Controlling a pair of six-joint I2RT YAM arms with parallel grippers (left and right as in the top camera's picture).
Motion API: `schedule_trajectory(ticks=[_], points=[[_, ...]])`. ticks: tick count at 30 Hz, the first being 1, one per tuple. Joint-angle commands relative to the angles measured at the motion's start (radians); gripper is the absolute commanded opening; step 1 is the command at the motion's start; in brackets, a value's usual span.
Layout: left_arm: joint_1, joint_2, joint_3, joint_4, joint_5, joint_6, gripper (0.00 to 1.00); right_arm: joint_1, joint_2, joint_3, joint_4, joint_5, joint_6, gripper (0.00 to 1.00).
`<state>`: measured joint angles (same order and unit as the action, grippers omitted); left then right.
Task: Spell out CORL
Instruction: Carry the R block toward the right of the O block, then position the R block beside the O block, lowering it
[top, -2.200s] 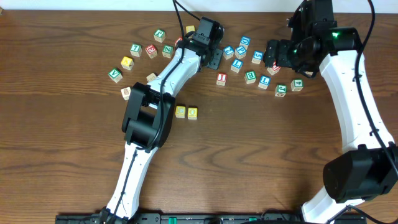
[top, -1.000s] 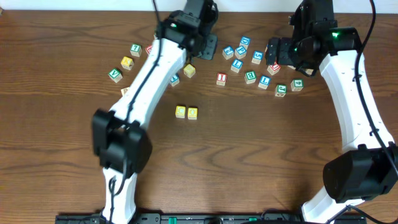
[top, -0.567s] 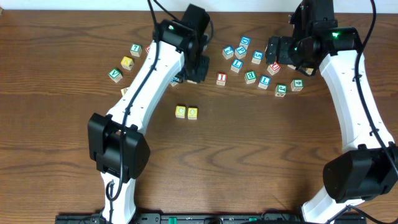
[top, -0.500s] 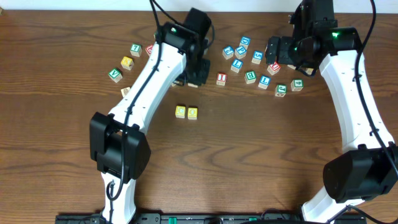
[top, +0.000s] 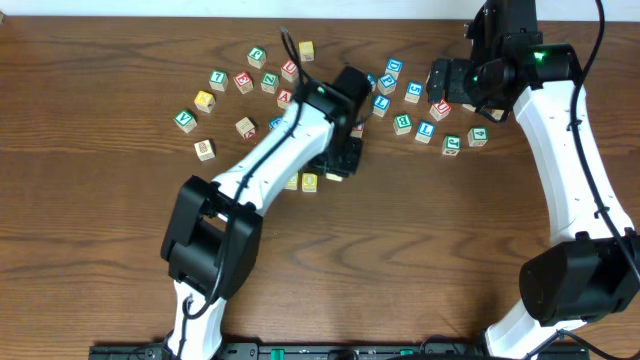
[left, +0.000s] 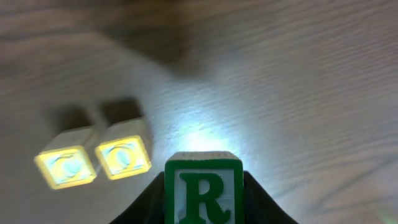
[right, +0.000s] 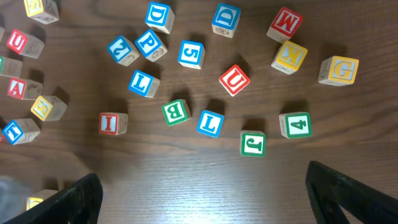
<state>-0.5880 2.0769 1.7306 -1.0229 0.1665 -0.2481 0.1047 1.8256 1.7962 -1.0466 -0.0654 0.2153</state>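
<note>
Green-on-white R cube (left: 203, 193) pinched between the dark fingers (left: 146, 202) of the left gripper (top: 340, 160), clamped on two opposite sides, letter upright toward the wrist camera. Held over the middle of the worktop (top: 120, 260); clear of the wood. Just beside it in the wrist view, first yellow cube (left: 122, 155) and second yellow cube (left: 65, 167), touching in a row, flat on the wood, letters too blurred to read surely. From overhead, only partly seen past the left arm.

Right gripper (right: 205, 186) spread wide, gripping nothing, hanging above the scatter of letter cubes toward the far right of the worktop. Below it, blue L cube (right: 210, 123) just beside a green B cube (right: 176, 112), and a second blue L cube (right: 143, 83) near them, closer to the far edge. More loose cubes strewn along the far edge toward the left.
</note>
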Motion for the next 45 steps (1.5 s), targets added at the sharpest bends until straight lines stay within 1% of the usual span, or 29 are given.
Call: schedule_trajectory(ticks=[1,7,13,22,37,38,39,40,45], points=[[-0.015,0.014,-0.056,0.039,-0.002,-0.034,0.29,-0.002,0.000,0.000,0.002,0.011,-0.014,0.99],[-0.017,0.014,-0.164,0.176,-0.098,-0.115,0.29,-0.001,0.000,0.000,0.002,0.011,-0.014,0.99],[-0.018,0.014,-0.219,0.287,-0.108,-0.132,0.29,-0.001,0.000,0.000,0.002,0.011,-0.014,0.99],[-0.018,0.015,-0.242,0.314,-0.108,-0.132,0.29,0.001,0.000,0.000,0.002,0.011,-0.014,0.99],[-0.018,0.015,-0.244,0.315,-0.108,-0.132,0.31,0.001,0.000,0.000,0.002,0.011,-0.014,0.99],[-0.018,0.015,-0.244,0.315,-0.108,-0.132,0.41,0.001,0.000,0.000,0.002,0.011,-0.014,0.99],[-0.018,0.015,-0.244,0.314,-0.108,-0.132,0.47,0.001,0.000,0.000,0.002,0.011,-0.014,0.99],[-0.018,0.015,-0.244,0.314,-0.107,-0.132,0.50,0.001,0.000,0.000,0.002,0.011,-0.014,0.99],[-0.018,0.015,-0.244,0.314,-0.107,-0.132,0.50,0.001,0.000,0.000,0.002,0.011,-0.014,0.99]])
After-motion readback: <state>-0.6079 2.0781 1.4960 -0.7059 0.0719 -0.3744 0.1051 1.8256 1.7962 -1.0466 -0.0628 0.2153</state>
